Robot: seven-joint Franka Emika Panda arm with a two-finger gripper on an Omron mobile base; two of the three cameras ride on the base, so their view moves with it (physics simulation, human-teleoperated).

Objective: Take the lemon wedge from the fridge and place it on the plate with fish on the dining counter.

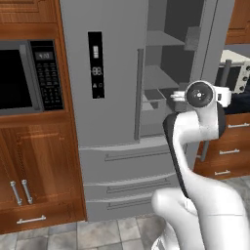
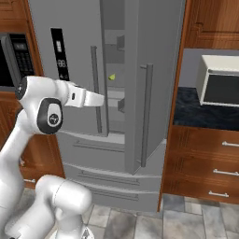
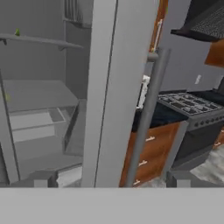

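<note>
The grey steel fridge [image 1: 107, 73] stands with its right door [image 2: 154, 70] swung open, showing grey shelves. The lemon wedge [image 2: 112, 77] is a tiny yellow-green piece on the lower shelf, seen in the hand view at the far left [image 3: 17, 32]. My gripper [image 3: 109, 179] is open in front of the open door's edge [image 3: 105, 87]. Its fingertips [image 3: 41, 178] stand wide apart, and the door's bar handle [image 3: 146, 118] is just ahead between them, untouched. From the right base the hand [image 2: 93, 99] reaches toward the gap between the doors. The plate and the dining counter are out of view.
A black microwave [image 1: 24, 73] sits in wooden cabinets [image 1: 39, 171] left of the fridge. To the right are wooden drawers [image 2: 205, 158], a dark counter with a white toaster oven [image 2: 219, 86], and a stove [image 3: 188, 105]. Fridge drawers [image 1: 127, 185] lie below the doors.
</note>
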